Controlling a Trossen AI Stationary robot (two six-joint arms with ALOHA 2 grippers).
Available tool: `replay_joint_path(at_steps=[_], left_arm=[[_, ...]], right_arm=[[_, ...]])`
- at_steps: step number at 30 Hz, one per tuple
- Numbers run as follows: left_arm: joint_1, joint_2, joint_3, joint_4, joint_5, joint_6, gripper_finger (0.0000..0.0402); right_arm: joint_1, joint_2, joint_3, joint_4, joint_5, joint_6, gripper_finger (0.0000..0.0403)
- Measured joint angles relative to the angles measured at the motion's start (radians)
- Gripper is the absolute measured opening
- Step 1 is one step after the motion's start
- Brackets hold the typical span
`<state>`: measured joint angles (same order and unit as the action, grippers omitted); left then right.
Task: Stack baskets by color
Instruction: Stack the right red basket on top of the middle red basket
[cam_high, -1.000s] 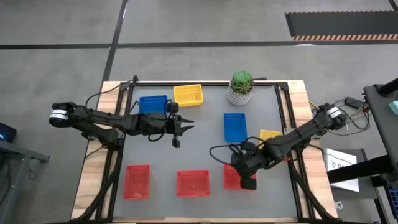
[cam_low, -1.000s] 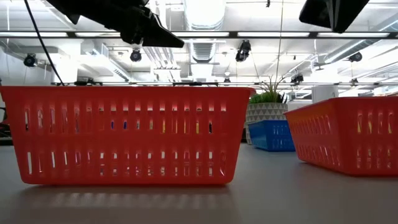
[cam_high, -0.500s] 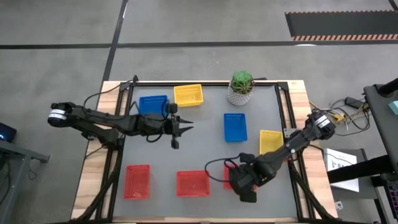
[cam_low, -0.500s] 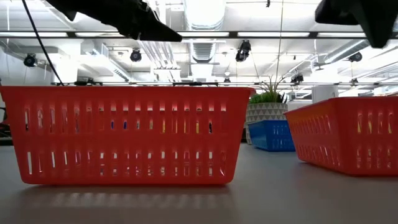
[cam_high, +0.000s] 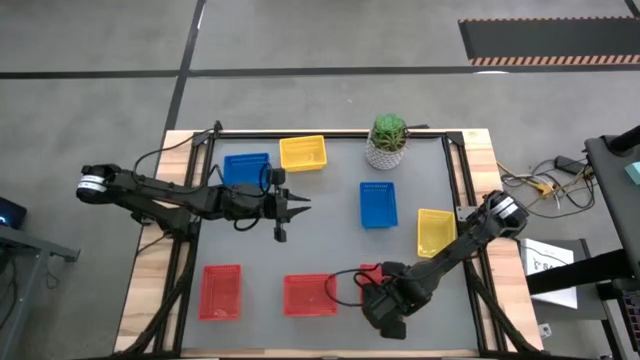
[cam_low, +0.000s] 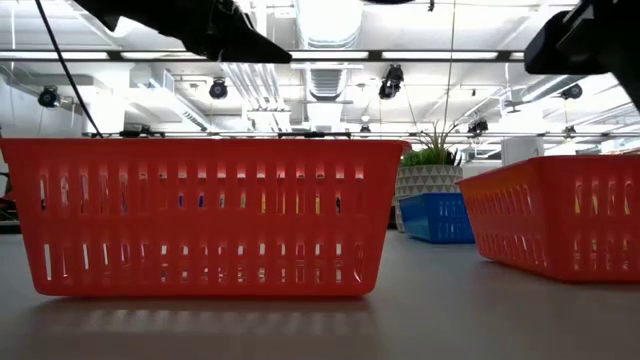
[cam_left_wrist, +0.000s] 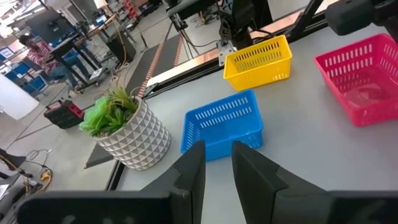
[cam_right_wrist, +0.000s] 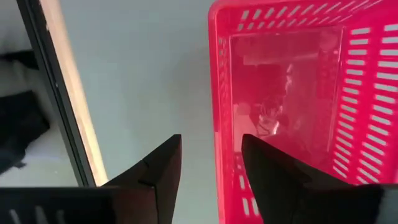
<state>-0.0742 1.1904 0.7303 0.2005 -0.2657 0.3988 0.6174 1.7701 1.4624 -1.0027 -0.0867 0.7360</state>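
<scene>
The right gripper (cam_right_wrist: 208, 165) hangs spread over a red basket (cam_right_wrist: 298, 93), its rim between the fingers, untouched. The left gripper (cam_left_wrist: 217, 163), nearly pressed together, holds nothing.

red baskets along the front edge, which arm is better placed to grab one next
Right. Its open claw straddles the rim of the right-hand red basket at the table's front. The left claw hangs mid-table near the blue basket, farther from all the red ones.
</scene>
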Motion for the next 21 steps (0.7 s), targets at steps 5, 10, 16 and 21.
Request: replay_joint_path(at_steps=[5,10,16,21], left_arm=[[-0.004,0.0,0.001,0.0,0.0,0.0,0.0063],[-0.006,0.0,0.001,0.0,0.0,0.0,0.0063],[-0.007,0.0,0.001,0.0,0.0,0.0,0.0063],[-0.007,0.0,0.001,0.0,0.0,0.0,0.0063]], right_arm=[[0.011,0.016,-0.007,0.025,0.001,0.026,0.016],[0.019,0.032,-0.011,0.051,0.0,0.044,0.016],[0.019,0.046,-0.012,0.052,0.01,0.05,0.016],[0.02,0.048,-0.013,0.051,0.052,0.048,0.016]])
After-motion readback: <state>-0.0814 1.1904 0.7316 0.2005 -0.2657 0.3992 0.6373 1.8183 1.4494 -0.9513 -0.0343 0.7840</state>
